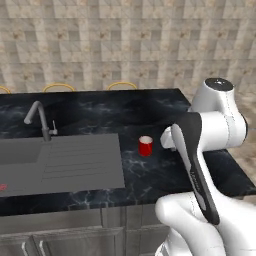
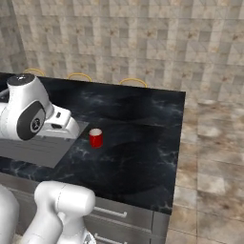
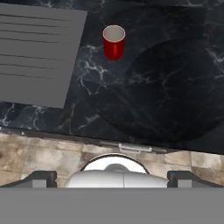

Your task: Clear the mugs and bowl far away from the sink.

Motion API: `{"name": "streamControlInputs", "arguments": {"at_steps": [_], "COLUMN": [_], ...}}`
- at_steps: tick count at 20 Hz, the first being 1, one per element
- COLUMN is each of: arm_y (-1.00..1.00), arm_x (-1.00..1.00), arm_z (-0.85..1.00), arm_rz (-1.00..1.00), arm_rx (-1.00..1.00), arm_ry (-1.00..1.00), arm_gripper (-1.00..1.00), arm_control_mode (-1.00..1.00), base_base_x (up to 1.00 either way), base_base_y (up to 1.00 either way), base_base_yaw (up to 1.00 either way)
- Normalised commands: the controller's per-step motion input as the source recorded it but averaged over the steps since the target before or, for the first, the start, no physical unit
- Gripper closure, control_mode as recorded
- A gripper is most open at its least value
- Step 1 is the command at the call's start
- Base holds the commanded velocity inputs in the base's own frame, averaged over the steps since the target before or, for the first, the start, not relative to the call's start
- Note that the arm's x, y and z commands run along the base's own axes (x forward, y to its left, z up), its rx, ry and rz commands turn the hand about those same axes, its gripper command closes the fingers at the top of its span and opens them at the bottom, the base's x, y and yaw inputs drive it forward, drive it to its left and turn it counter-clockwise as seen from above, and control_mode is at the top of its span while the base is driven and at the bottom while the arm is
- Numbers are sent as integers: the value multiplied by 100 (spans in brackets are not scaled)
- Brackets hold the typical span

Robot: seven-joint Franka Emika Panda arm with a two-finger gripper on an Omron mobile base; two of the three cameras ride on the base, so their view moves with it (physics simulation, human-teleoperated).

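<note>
Meanwhile, red mug stands upright, white inside, beside the sink; end effector spread wide.

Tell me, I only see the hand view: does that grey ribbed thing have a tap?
Observer: Yes, a grey faucet stands at the back of the sink.
Operator: Is there room past the cup, away from it?
Observer: Yes, the dark counter runs on beyond the red mug to its far end.
Operator: What's behind the counter?
Observer: Rounded yellow chair backs peek over its far edge, in front of a tiled wall.
</note>
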Motion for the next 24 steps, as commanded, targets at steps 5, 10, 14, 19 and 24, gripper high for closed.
{"name": "streamControlInputs", "arguments": {"at_steps": [5,10,14,19,24], "arm_y": [0,0,7,3,4], "arm_x": [26,30,29,41,33], "arm_z": [-10,-40,-47,-41,-42], "arm_rz": [21,15,10,2,0], "arm_rx": [0,0,0,0,0], "arm_ry": [3,1,0,0,0], "arm_gripper": [-100,-100,-100,-100,-100], "arm_control_mode": [-100,-100,-100,-100,-100], "base_base_x": [0,0,0,0,0], "base_base_y": [0,0,0,0,0], "base_base_yaw": [0,0,0,0,0]}}
